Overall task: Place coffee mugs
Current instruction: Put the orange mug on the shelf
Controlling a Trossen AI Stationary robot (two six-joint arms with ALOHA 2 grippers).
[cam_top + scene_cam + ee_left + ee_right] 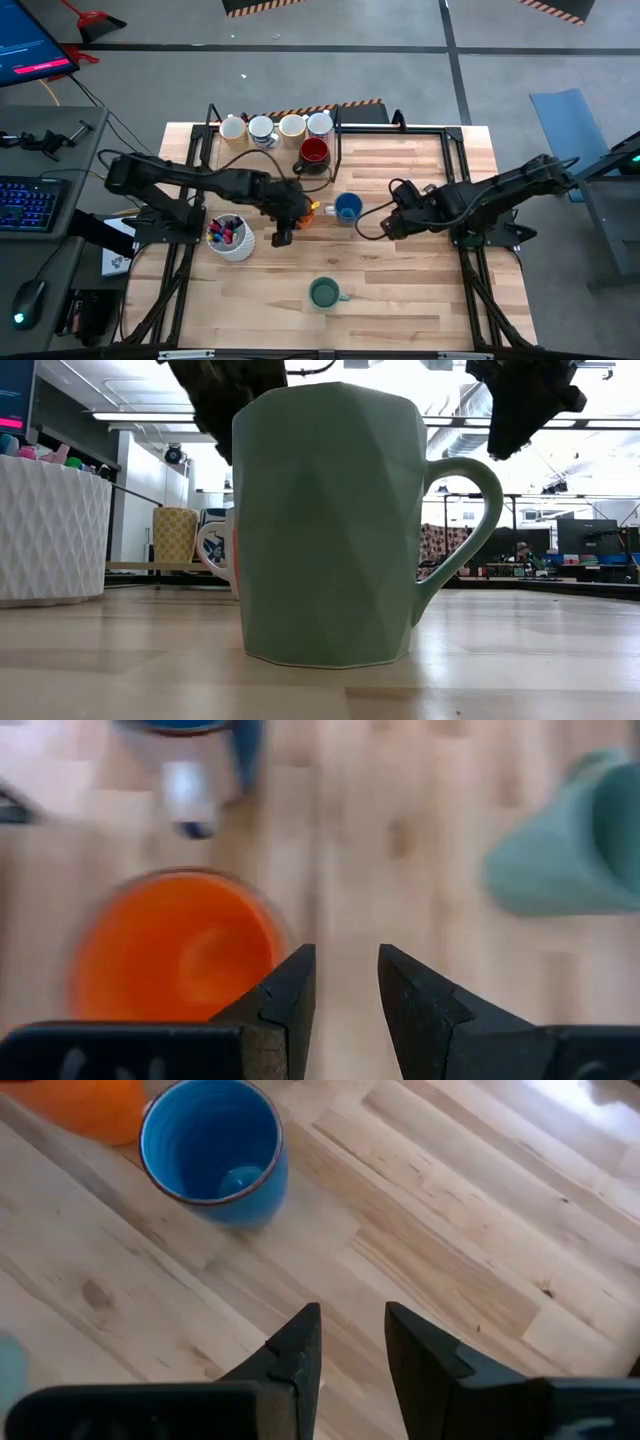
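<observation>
The orange mug (308,211) stands upright at the table's middle, partly under my left arm, with the blue mug (347,207) just to its right. The green mug (323,293) stands nearer the near edge and fills the low view (330,525). The dark red mug (313,153) sits behind them, below a row of patterned mugs (276,127) at the far edge. My left gripper (346,985) hovers open beside the orange mug (175,948), on its near side. My right gripper (352,1342) is open to the right of the blue mug (213,1148), apart from it.
A white textured pen holder with markers (230,238) stands left of my left gripper. A black frame (455,160) runs around the table's sides. Bare wood (420,290) lies right of the green mug. A keyboard (28,203) sits on a side desk at the left.
</observation>
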